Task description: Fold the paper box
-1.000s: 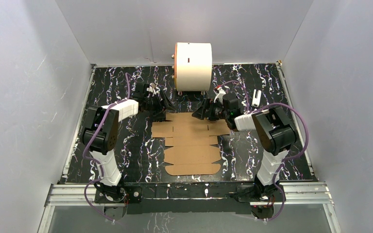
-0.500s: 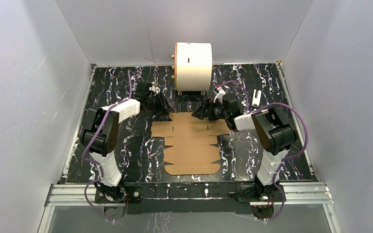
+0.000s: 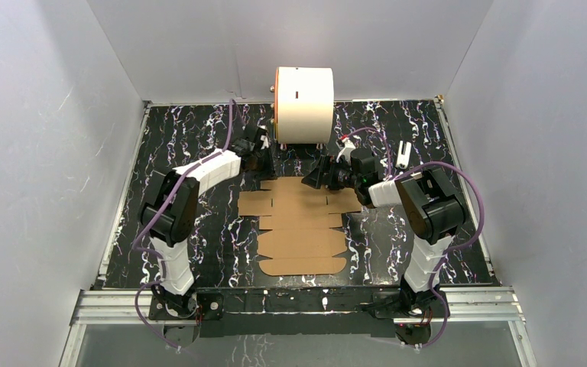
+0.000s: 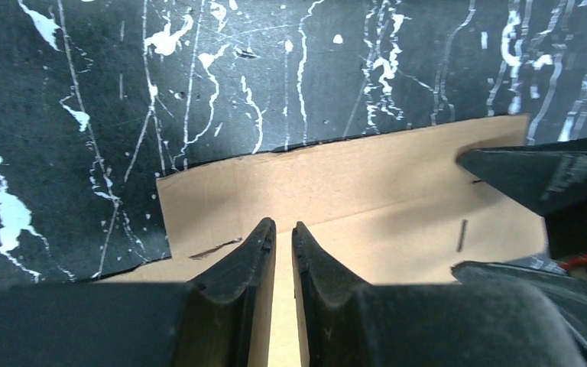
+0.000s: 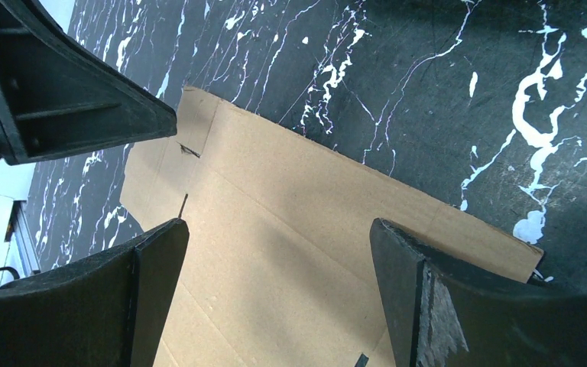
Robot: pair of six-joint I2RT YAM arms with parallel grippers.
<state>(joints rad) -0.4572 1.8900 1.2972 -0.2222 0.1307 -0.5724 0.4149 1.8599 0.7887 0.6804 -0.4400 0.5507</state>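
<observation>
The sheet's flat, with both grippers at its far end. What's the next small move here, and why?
Probably lower the left gripper so its nearly closed tips pin the far flap of the cardboard sheet. The sheet lies flat, and the right gripper hangs wide open over the same end, so pinning first should let it lift an edge.

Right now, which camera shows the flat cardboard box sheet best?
The top external view: the whole cardboard sheet lies flat in it, with nearly every flap and tab outlined. The left wrist view shows only a strip along one far edge, and the right wrist view shows just one corner section.
</observation>
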